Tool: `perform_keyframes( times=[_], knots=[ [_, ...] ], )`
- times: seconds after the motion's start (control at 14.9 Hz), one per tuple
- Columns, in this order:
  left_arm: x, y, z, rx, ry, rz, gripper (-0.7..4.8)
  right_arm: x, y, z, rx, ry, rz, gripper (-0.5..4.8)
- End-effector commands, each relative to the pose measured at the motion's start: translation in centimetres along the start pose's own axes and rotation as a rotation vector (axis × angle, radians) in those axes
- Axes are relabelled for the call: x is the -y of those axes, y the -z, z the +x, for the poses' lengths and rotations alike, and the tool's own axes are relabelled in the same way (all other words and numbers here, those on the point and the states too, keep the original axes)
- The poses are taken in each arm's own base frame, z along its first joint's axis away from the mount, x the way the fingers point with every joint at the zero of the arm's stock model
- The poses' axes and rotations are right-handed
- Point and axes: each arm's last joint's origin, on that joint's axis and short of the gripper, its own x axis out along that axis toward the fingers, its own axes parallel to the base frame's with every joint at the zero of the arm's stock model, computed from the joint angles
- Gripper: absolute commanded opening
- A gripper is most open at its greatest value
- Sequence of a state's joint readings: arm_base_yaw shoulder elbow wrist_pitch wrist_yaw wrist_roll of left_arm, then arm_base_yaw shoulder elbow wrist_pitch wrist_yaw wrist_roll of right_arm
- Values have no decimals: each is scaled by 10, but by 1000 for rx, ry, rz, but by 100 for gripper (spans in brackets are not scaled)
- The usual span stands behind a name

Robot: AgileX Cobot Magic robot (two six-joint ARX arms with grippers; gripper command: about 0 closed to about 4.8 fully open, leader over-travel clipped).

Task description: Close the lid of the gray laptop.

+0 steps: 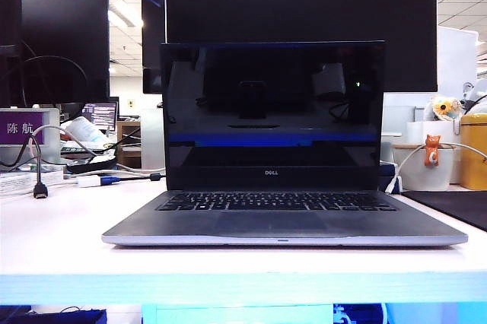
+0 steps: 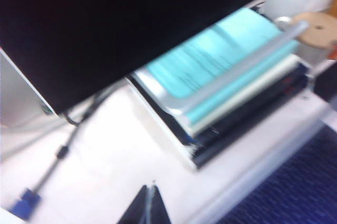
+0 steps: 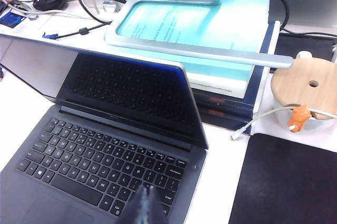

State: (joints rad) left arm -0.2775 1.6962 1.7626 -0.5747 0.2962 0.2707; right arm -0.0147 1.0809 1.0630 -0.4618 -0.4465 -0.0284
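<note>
The lid point(image 1: 272, 111) stood open; both hands, left hand point(image 2: 149, 208) and right hand point(image 3: 147, 205), were held closed above. The gray laptop point(image 1: 285, 221) could be shoved if pushed low.

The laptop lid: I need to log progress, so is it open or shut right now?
Open. The lid stands upright above the keyboard of the gray laptop, screen dark; neither hand touches it.

Big black monitor point(image 1: 300, 4) and stack of books point(image 3: 221, 40) crowd close behind upright lid point(image 1: 272, 115), left gripper point(image 2: 149, 208) and right gripper point(image 3: 147, 208) held above, bare table point(image 1: 53, 233) left
</note>
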Motion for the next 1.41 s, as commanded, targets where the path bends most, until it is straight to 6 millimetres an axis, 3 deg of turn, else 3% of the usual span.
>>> perform_keyframes(
  times=[0.07,0.2,0.33,0.54,0.74,0.94,1.14,1.41],
  knots=[
    [1,2,20,-62,59,12,-5,-1,-4,-2,25,-11,-19,-2],
    [8,9,39,-125,35,22,-5,-2,-5,-2,32,-28,-22,-2],
    [21,11,51,-206,-125,113,-5,-2,-4,-1,30,-28,-21,-2],
    [38,17,56,-286,-72,164,-5,-2,-4,-1,28,-28,-20,-2],
    [47,25,54,-375,-4,156,-5,-2,-3,-1,22,-28,-17,-2],
    [60,44,44,-558,216,46,-5,-2,-2,-1,6,-28,-9,-2],
    [66,52,37,-661,298,-14,-5,-1,2,0,-10,-28,-2,-2],
    [72,58,31,-720,406,-60,-5,1,5,5,-27,-28,7,-2]
  ],
)
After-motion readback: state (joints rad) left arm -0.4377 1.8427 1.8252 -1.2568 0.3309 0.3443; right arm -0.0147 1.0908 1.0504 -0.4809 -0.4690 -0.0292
